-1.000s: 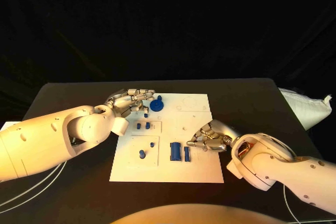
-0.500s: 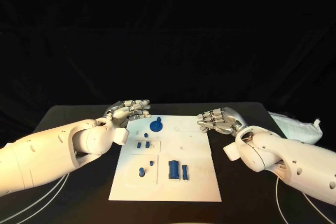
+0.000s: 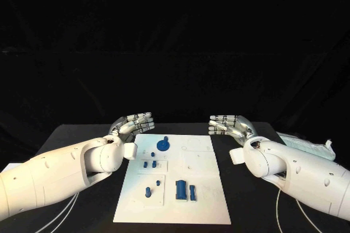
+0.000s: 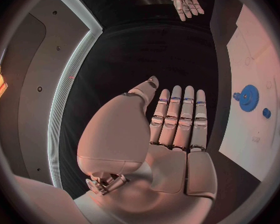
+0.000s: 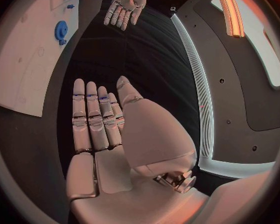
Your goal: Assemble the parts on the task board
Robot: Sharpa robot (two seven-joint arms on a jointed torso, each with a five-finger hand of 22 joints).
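Both hands were held above the far end of the black table (image 3: 73, 137), one on each side of the white task board (image 3: 197, 192), and nothing was gripped by either. The left hand (image 3: 135, 123) was stretched flat with its fingers (image 4: 177, 119) straight and side by side, past the board's far left corner. The right hand (image 3: 229, 126) was stretched flat in the same way, its fingers (image 5: 93, 117) laid together, past the far right corner. The board lay flat in the middle of the table. A blue gear-shaped part (image 3: 163, 143) was seen near the board's far edge. Two small blue pegs (image 3: 149, 164) stood side by side at mid-board on the left. Two long blue blocks (image 3: 185, 189) lay side by side nearer the robot, with a small blue piece (image 3: 148, 192) to their left.
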